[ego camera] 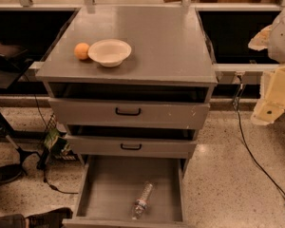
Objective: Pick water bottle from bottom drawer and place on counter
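Here, the water bottle (142,201) lies on its side in the open bottom drawer (109,184), at six o'clock. The gripper (274,96) hangs at three o'clock, well apart; it is open. It should move over the bottle, descend and close across the bottle's middle.

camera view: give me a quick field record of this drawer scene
bottom drawer: pulled open
water bottle: lying on its side inside it, near the front
counter: holds bowl with orange beside it
gripper: at the far right edge of view, apart from the water bottle
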Robot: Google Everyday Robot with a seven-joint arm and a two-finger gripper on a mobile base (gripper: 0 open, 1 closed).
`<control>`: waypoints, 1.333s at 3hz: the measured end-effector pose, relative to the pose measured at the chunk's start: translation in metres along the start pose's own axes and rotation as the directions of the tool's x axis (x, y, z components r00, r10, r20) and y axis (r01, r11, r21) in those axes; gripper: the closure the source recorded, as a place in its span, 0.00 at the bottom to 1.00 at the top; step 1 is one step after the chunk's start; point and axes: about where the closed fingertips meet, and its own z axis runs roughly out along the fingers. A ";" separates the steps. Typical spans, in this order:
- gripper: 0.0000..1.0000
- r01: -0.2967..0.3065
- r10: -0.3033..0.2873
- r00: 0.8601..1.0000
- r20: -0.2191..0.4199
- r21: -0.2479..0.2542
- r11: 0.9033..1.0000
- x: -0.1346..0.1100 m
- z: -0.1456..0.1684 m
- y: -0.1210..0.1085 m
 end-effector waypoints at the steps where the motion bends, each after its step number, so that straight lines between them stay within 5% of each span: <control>1: 0.00 0.000 0.000 1.000 0.000 0.001 1.000 0.000 0.000 0.000; 3: 0.00 -0.108 0.109 0.994 0.027 -0.036 0.994 -0.010 0.021 0.018; 4: 0.00 -0.238 0.244 0.967 0.077 -0.080 0.968 -0.032 0.052 0.045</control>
